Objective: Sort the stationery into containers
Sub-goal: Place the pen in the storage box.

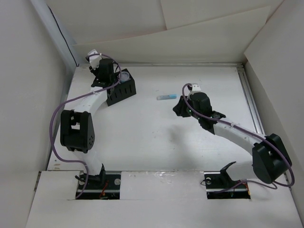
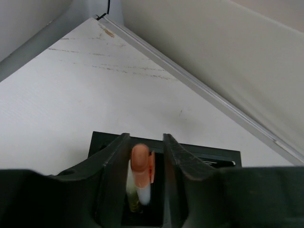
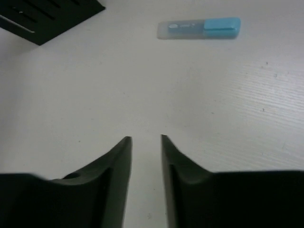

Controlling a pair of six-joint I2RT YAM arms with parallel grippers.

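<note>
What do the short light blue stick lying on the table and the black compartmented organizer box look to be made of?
Short light blue stick: likely plastic, with one opaque blue half and one paler frosted half, smooth with a soft sheen. Black compartmented organizer box: probably moulded plastic, matte, with thin straight walls and slots; coated metal cannot be ruled out.

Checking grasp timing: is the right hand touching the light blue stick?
Apart. Right wrist view: the right hand sits short of the light blue stick, bare table between them.
</note>
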